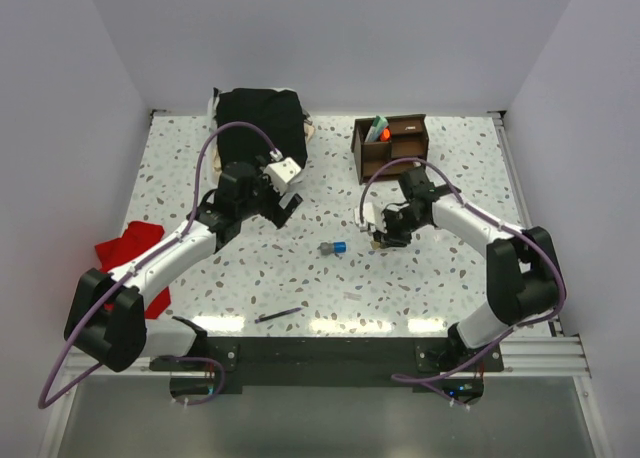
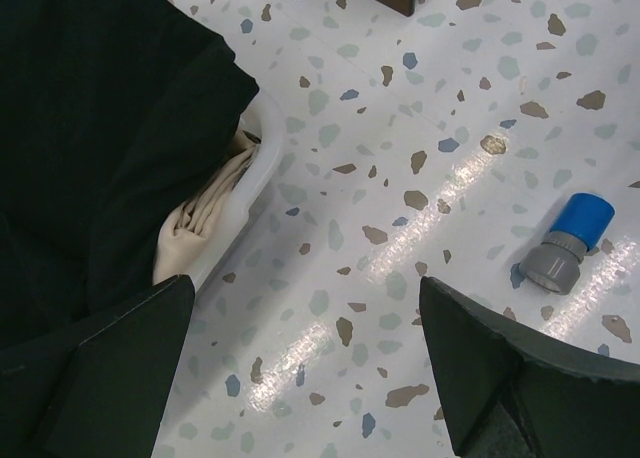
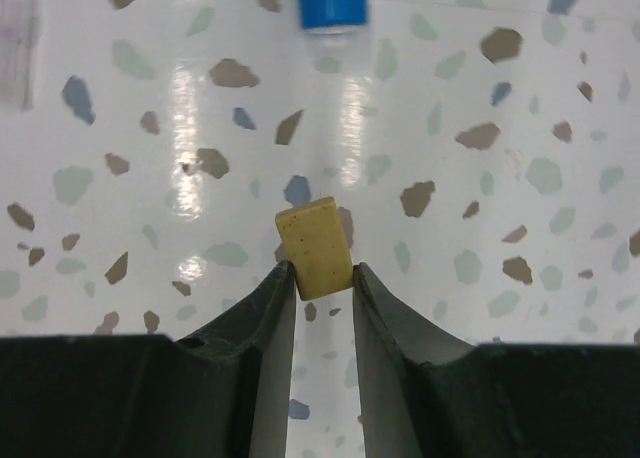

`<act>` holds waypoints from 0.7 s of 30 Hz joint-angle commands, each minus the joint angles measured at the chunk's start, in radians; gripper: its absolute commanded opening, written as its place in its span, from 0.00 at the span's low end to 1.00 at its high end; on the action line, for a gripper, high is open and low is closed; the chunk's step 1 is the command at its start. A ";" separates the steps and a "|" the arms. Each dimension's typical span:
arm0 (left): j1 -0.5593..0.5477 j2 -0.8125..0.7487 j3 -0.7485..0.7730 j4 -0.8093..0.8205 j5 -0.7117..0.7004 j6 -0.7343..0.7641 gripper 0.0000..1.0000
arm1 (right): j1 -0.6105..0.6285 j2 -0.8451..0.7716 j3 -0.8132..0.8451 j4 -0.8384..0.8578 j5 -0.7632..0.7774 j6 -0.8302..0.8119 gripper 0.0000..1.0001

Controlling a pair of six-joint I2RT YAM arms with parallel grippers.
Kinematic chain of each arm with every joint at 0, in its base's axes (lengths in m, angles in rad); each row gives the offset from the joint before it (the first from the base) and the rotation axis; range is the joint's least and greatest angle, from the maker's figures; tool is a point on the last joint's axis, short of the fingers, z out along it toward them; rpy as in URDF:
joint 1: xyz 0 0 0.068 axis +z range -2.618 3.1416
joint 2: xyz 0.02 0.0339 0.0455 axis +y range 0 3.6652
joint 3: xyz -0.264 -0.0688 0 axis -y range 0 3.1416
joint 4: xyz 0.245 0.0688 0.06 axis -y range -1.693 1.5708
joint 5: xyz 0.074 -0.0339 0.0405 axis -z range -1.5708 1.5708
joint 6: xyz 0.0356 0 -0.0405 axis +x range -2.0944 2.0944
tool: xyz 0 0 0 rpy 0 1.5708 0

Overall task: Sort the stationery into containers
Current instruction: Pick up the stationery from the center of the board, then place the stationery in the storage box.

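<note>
My right gripper [image 3: 322, 270] is shut on the tan eraser [image 3: 315, 246], held between its fingertips just above the table; it also shows in the top view [image 1: 382, 240]. The blue-grey sharpener [image 1: 333, 248] lies left of it, seen in the left wrist view [image 2: 571, 243] and at the top of the right wrist view [image 3: 332, 2]. My left gripper [image 2: 305, 353] is open and empty over the table near the black cloth [image 1: 260, 118]. A black pen [image 1: 278, 316] lies near the front edge. The dark brown organiser [image 1: 390, 145] at the back holds an orange-capped marker [image 1: 386, 134] and a pale green pen [image 1: 374, 128].
A red cloth [image 1: 130, 246] lies at the left under the left arm. The black cloth covers a white tray with beige cloth [image 2: 215, 213] at the back left. Raised rails edge the table on both sides.
</note>
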 commanded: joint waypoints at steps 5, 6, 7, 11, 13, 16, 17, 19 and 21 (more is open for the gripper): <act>0.009 0.023 0.035 0.087 0.029 0.004 1.00 | -0.086 0.004 0.065 0.340 0.175 0.859 0.00; 0.009 0.026 0.035 0.092 0.028 0.004 1.00 | -0.095 0.015 0.076 0.352 0.210 0.949 0.00; 0.009 0.027 0.036 0.098 0.026 -0.001 1.00 | -0.114 0.018 0.087 0.365 0.223 0.985 0.00; 0.007 0.035 0.042 0.104 0.017 -0.001 1.00 | -0.128 0.029 0.134 0.430 0.330 1.111 0.00; 0.001 0.046 0.045 0.109 0.005 0.001 1.00 | -0.129 0.046 0.157 0.438 0.402 1.155 0.00; -0.003 0.058 0.048 0.118 0.006 -0.004 1.00 | -0.134 0.082 0.197 0.443 0.488 1.212 0.00; -0.005 0.060 0.050 0.119 0.006 -0.005 1.00 | -0.132 0.099 0.208 0.451 0.508 1.212 0.00; -0.005 0.060 0.056 0.124 0.000 -0.010 1.00 | -0.134 0.112 0.219 0.452 0.542 1.264 0.00; -0.005 0.058 0.059 0.126 -0.013 -0.011 1.00 | -0.135 0.124 0.231 0.452 0.594 1.280 0.00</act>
